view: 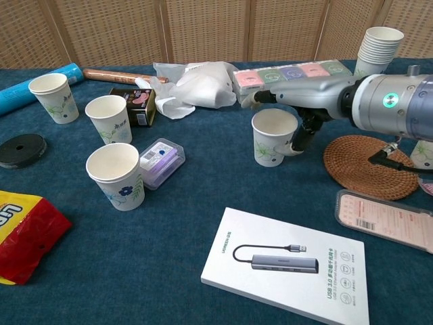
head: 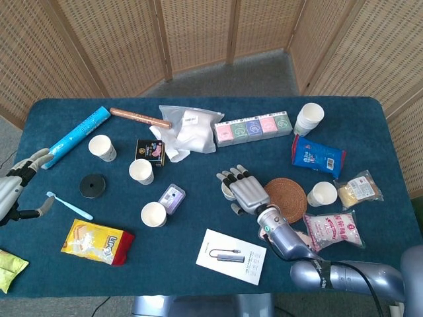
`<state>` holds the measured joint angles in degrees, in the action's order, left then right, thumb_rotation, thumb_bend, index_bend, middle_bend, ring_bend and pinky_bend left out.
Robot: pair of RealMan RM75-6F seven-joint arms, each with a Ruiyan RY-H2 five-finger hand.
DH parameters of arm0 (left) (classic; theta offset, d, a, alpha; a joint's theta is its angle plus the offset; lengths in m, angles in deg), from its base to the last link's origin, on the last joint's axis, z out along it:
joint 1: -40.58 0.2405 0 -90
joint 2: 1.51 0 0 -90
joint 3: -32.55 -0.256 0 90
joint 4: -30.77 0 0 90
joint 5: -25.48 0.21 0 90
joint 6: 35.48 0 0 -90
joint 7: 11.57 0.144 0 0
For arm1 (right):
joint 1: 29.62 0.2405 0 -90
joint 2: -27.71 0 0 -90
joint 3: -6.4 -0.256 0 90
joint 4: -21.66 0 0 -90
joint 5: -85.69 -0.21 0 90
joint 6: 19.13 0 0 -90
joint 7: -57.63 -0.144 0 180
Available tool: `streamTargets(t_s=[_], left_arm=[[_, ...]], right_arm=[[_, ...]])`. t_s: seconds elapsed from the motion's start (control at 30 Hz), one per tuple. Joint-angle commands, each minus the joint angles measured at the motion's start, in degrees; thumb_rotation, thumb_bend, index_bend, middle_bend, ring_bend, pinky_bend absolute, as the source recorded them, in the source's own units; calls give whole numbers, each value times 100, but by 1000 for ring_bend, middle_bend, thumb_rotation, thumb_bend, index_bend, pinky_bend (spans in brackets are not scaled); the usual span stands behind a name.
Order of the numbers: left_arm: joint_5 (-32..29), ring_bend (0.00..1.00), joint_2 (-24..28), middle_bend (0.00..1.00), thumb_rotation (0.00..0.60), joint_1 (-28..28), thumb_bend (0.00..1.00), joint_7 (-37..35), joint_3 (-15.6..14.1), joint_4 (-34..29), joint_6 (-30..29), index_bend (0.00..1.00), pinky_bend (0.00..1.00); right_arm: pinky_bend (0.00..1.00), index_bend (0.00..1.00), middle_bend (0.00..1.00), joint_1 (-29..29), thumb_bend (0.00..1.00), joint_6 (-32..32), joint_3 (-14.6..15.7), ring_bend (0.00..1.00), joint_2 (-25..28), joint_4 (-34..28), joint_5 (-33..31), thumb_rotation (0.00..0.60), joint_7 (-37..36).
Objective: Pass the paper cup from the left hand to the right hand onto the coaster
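I had my right hand (view: 301, 108) spread over the paper cup (view: 273, 137), thumb at its side, nothing gripped yet. Cup stood mid-tabletop, just beside the coaster (view: 370, 166). Thin, light, crushable, I judged; take it gently around the wall. Left hand (head: 16, 188) idle, empty, at the tabletop's left edge.

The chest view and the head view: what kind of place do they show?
Probably an indoor staged test area, not a home. A table with a blue cloth carries scattered paper cups and packaged goods; woven folding screens stand around it on grey carpet.
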<state>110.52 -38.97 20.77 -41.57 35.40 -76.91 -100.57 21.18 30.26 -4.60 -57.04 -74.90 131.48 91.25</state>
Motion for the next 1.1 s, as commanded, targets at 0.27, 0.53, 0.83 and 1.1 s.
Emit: streamTargets(t_s=[0.27,0.53,0.83,1.1], left_arm=[[-36,0,72,0,547,50,473,-6,-40,-64,105,0,0],[-14,0,40,0,548,115,472,-68,-57,5,76,0,0],[41,0,-17,0,553,130,473,-165,-68,95,108,0,0],[80,0,-30,0,552,85,472,-188,-42,107,153,0,0]], right_arm=[[227,3,0,255,432,-38,146,0,-140,232,-272,600,52],[479,294,195,388,477,-66,233,103,-237,432,-436,600,28],[495,380,233,430,481,47,309,182,-148,312,-525,600,-12],[496,374,232,267,480,359,302,186,332,-91,-454,600,-167]])
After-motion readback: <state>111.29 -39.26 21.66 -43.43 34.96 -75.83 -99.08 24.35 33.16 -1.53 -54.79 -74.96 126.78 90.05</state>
